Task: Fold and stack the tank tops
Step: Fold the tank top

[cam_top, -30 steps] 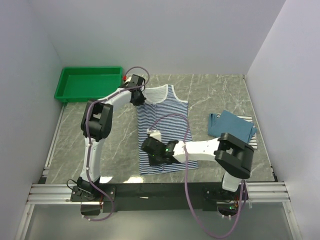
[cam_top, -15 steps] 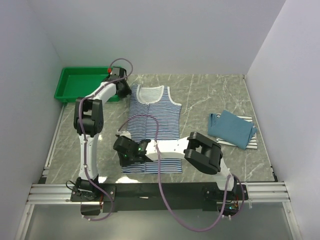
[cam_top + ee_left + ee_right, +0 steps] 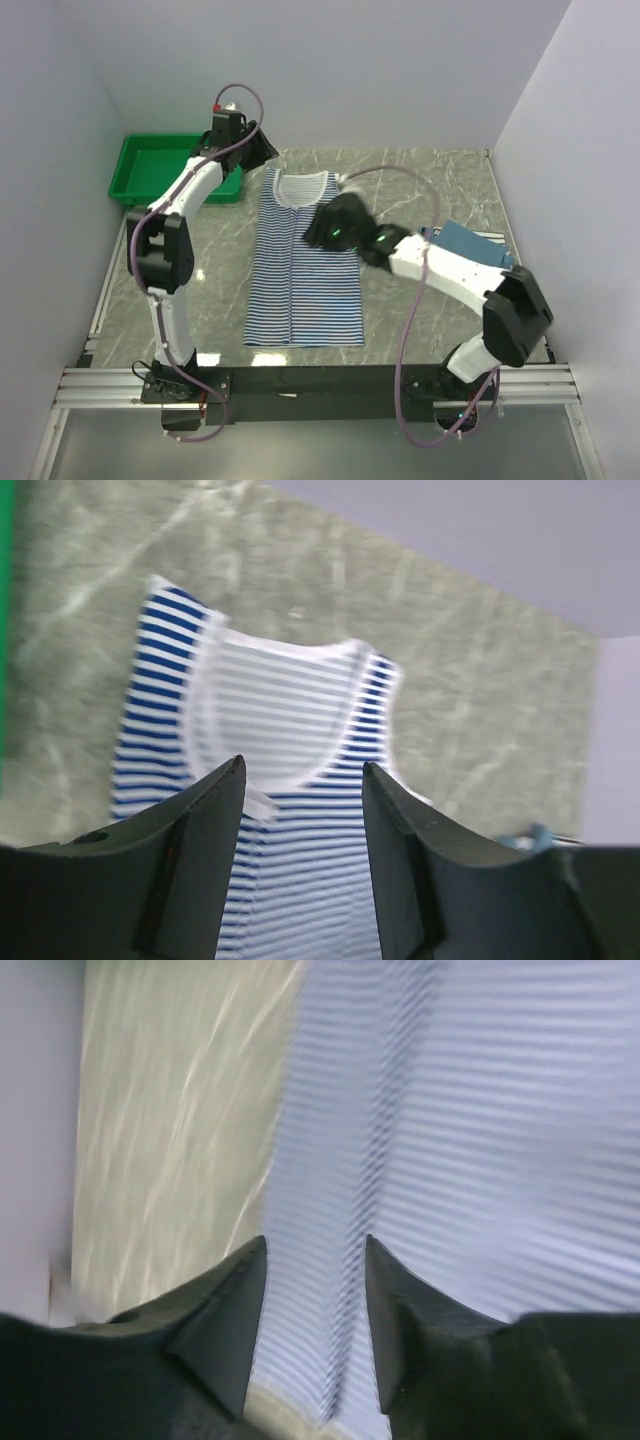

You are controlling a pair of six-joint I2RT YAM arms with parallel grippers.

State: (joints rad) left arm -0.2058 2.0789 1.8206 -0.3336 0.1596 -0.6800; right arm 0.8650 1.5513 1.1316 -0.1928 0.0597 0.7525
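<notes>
The blue-and-white striped tank top (image 3: 300,285) lies flat and full length on the marble table, neckline toward the back wall. My left gripper (image 3: 258,152) hovers open above its left shoulder strap; in the left wrist view the neckline (image 3: 280,690) shows below my left gripper (image 3: 303,770), with nothing between the fingers. My right gripper (image 3: 318,232) hangs open over the shirt's right upper half; in the right wrist view the blurred striped cloth (image 3: 480,1110) passes under my right gripper (image 3: 315,1245). The folded teal tank top (image 3: 462,255) lies at the right on the black-striped white one (image 3: 506,270).
A green tray (image 3: 150,165) stands at the back left, just beside the left gripper. Walls close in the table on the left, the back and the right. Bare marble (image 3: 410,185) shows between the striped shirt and the folded pile.
The striped shirt was dragged left and laid out straight. My left gripper let go of its shoulder, opened and rose backward. My right arm swung from the hem up to the shirt's right side and opened.
</notes>
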